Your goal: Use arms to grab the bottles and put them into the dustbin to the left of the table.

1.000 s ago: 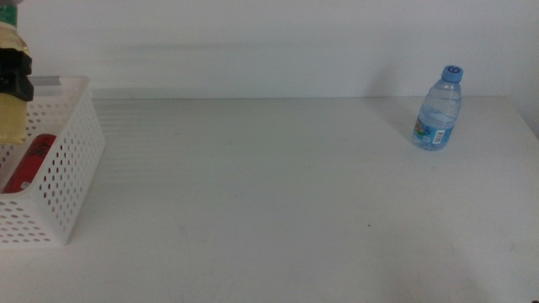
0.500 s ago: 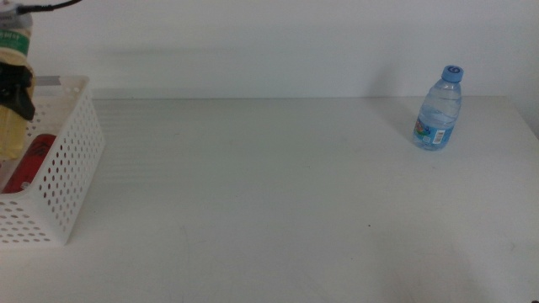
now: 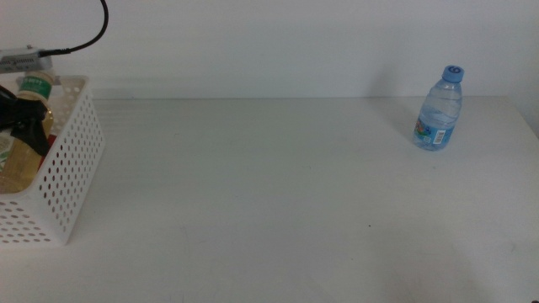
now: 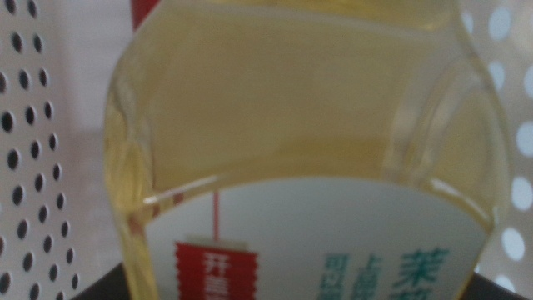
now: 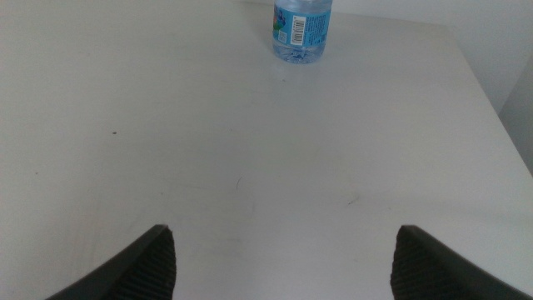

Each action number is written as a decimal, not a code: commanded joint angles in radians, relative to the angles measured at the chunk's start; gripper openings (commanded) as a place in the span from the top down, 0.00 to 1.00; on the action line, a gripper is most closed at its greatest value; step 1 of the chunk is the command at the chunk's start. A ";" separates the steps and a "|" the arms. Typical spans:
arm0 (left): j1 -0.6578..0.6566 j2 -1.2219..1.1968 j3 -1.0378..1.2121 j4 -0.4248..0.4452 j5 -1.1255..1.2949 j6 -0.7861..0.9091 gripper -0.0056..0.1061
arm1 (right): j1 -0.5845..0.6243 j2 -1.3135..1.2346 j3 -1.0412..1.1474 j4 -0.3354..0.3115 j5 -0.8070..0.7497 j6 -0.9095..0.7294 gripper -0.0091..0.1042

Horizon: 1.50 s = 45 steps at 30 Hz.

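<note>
The yellowish tea bottle [image 3: 18, 164] leans inside the white perforated dustbin [image 3: 72, 181] at the table's left end, and my left gripper [image 3: 23, 116] is shut on it just below its green-labelled neck. In the left wrist view the tea bottle [image 4: 300, 142] fills the picture, with a strip of the red can [image 4: 143, 8] behind it and the dustbin's holed walls [image 4: 37, 167] on both sides. The small water bottle [image 3: 439, 109] with a blue cap stands upright at the far right of the table [image 3: 269, 194]. My right gripper [image 5: 287, 265] hangs open over the near table, well short of the water bottle [image 5: 301, 27].
A black cable [image 3: 88, 35] loops above the dustbin's far rim. The table's right edge [image 5: 491, 108] runs close beside the water bottle. A white wall rises behind the table.
My left gripper has come down into the dustbin with the tea bottle, which now leans instead of hanging upright. The red can now barely shows in the middle view.
</note>
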<state>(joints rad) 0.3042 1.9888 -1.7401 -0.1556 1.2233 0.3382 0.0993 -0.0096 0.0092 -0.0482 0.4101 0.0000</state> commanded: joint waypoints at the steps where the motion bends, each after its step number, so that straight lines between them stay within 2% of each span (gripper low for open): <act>1: 0.001 -0.067 -0.043 -0.023 0.008 0.008 0.99 | -0.005 -0.027 -0.028 -0.009 -0.073 -0.013 0.32; 8: 0.001 -0.065 -0.040 -0.029 0.092 0.016 0.98 | -0.005 -0.027 -0.028 -0.009 -0.073 -0.013 0.32; 13: 0.000 -0.065 -0.037 -0.054 0.092 0.019 0.87 | -0.005 -0.027 -0.028 -0.009 -0.073 -0.013 0.32; 18: 0.000 -0.065 -0.037 -0.060 0.092 0.025 0.62 | -0.005 -0.027 -0.028 -0.009 -0.073 -0.013 0.32; 19: 0.000 -0.065 -0.037 -0.052 0.092 0.025 0.56 | -0.005 -0.027 -0.028 -0.009 -0.073 -0.013 0.32; 20: 0.000 -0.065 -0.037 -0.036 0.092 0.025 0.42 | -0.005 -0.027 -0.028 -0.009 -0.073 -0.013 0.32; 21: 0.000 -0.065 -0.037 -0.030 0.092 0.026 0.35 | -0.005 -0.027 -0.028 -0.009 -0.073 -0.013 0.32; 25: 0.000 -0.065 -0.037 -0.015 0.092 0.026 0.14 | -0.005 -0.027 -0.028 -0.009 -0.073 -0.013 0.32; 40: -0.003 -0.121 -0.064 -0.040 0.075 -0.049 0.14 | -0.005 -0.027 -0.028 -0.009 -0.073 -0.013 0.32; 45: -0.018 -0.238 -0.070 -0.146 0.016 -0.065 0.14 | -0.005 -0.027 -0.028 -0.009 -0.073 -0.013 0.32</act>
<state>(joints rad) 0.2990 1.8453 -1.7750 -0.2359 1.2340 0.2851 0.0993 -0.0096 0.0092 -0.0482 0.4101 -0.0065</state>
